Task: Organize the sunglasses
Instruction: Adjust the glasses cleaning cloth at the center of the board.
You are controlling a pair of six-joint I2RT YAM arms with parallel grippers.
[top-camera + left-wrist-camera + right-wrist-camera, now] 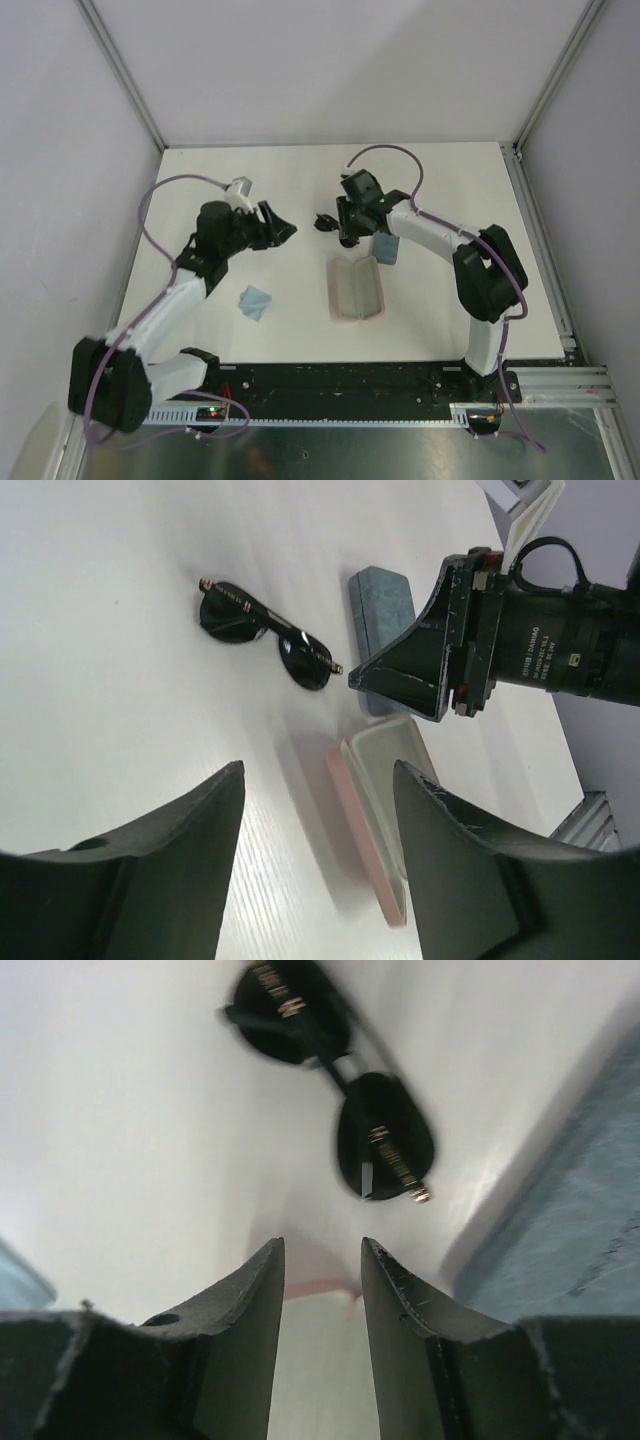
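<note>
Black wire-framed sunglasses [325, 222] lie folded on the white table, lenses dark [262, 632] [335, 1075]. My left gripper [284, 230] [318, 770] hovers to their left, open and holding nothing. Just right of the sunglasses, my right gripper [346, 238] [322, 1248] [420, 675] stands open by a narrow gap, empty, above the far end of the open pink case [355, 288] [385, 820] [318, 1295]. The sunglasses rest on the table a short way beyond the right fingertips, touched by neither gripper.
A closed blue-grey case [385, 247] [380, 598] [575, 1250] lies right of the sunglasses, under the right arm. A light-blue cloth [256, 302] sits near the left arm's forearm. Grey walls enclose the table on three sides.
</note>
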